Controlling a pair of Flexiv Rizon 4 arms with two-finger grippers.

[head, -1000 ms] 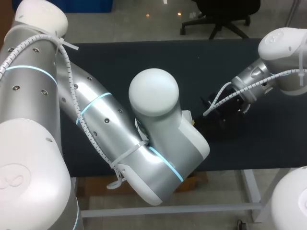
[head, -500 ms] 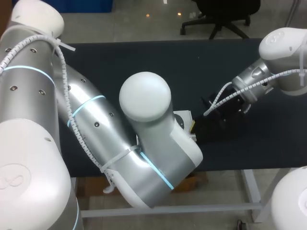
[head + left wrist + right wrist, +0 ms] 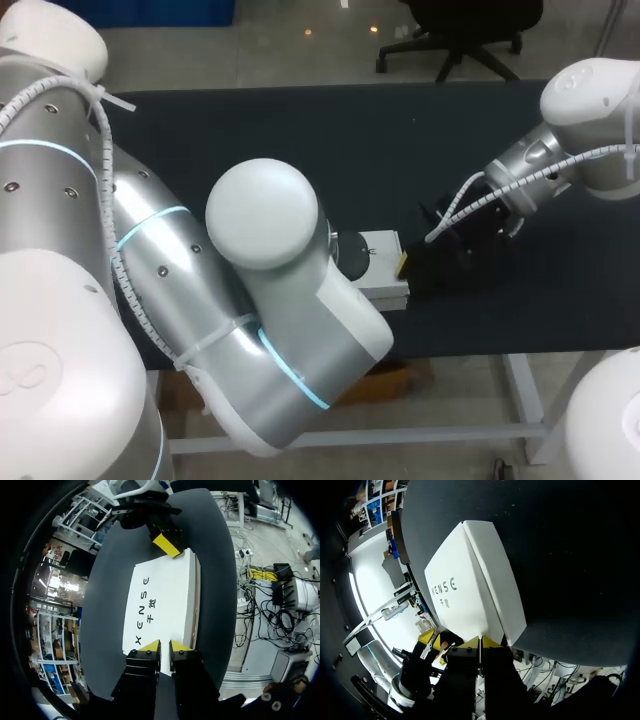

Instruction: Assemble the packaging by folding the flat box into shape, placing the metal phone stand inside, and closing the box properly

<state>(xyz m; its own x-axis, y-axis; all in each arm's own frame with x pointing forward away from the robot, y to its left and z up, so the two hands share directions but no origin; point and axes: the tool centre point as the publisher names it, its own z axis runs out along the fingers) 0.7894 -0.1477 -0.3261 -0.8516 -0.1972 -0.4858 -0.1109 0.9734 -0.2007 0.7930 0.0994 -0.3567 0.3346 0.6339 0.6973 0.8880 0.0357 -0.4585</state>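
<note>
Currently I find the left gripper at the near edge of the white box; its jaws are nearly shut. The right gripper is clenched on the opposite edge, with the box lying ahead on the table.

- The box, near the middle of the head view, looks like white card. It is smooth and not shiny.
- The table top is dark and dull, like cloth or a soft mat.
- The left arm fills the left side of the head view. It is shiny silver metal with smooth, glossy white plastic caps.
- The right arm, at the upper right, has the same glossy white and silver.
- A bumpy white plastic hose runs along it.
- The right gripper is dull black with smooth yellow tips.
</note>
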